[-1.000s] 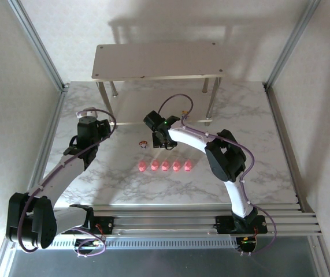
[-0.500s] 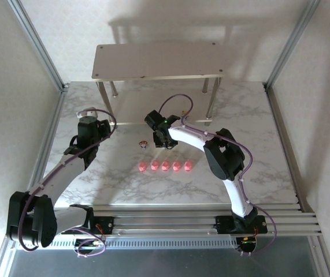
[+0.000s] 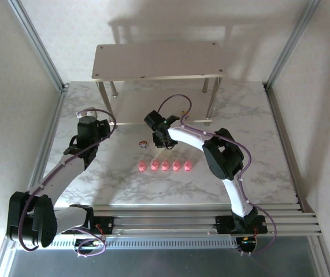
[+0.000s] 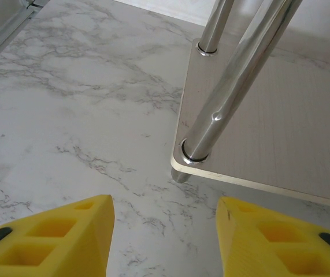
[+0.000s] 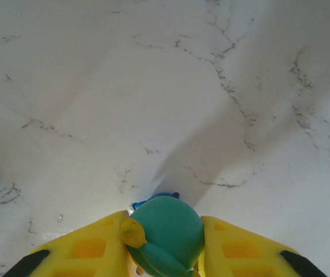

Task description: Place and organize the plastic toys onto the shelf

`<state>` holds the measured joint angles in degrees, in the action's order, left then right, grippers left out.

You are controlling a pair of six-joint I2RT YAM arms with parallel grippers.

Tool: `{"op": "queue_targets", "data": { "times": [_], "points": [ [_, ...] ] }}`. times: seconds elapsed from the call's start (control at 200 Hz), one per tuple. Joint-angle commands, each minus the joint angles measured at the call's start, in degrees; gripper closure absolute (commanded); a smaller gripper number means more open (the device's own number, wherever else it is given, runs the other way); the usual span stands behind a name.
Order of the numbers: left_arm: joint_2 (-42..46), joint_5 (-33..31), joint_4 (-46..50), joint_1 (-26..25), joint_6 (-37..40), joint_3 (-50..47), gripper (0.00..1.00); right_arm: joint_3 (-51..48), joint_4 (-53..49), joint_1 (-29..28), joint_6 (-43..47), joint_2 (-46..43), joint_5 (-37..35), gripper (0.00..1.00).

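The shelf (image 3: 159,59) stands at the back of the table, its lower board (image 4: 280,127) and a silver leg (image 4: 222,109) close ahead in the left wrist view. Several pink toys (image 3: 165,166) lie in a row mid-table. A dark-topped figurine (image 3: 144,143) stands just behind the row's left end. My right gripper (image 3: 162,143) is down at the table beside it, shut on the teal-topped toy (image 5: 167,234), with both yellow fingers (image 5: 234,248) against its sides. My left gripper (image 4: 165,231) hangs open over bare marble near the shelf's front left leg.
Metal frame posts (image 3: 37,46) rise at both back corners of the table. The marble top (image 3: 269,167) lies bare to the right of the toy row and in front of it. The right arm's elbow (image 3: 225,156) sits just right of the pink row.
The right gripper's fingers have closed in onto the teal-topped toy. The left arm has not moved.
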<state>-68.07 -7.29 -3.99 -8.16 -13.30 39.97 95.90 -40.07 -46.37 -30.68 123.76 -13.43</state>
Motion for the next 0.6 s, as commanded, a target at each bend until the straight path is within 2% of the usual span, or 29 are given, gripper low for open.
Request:
{"op": "queue_targets", "data": {
  "times": [0.0,0.596],
  "points": [
    [-0.04,-0.4,-0.19,0.43,0.91,0.74,0.5,0.65,-0.65,0.25,3.92,-1.82,-1.11,0.8],
    [0.13,-0.27,0.3,0.44,1.0,1.34,0.5,17.51,-8.48,2.5,23.34,-0.6,-4.44,0.81]
  ]
}}
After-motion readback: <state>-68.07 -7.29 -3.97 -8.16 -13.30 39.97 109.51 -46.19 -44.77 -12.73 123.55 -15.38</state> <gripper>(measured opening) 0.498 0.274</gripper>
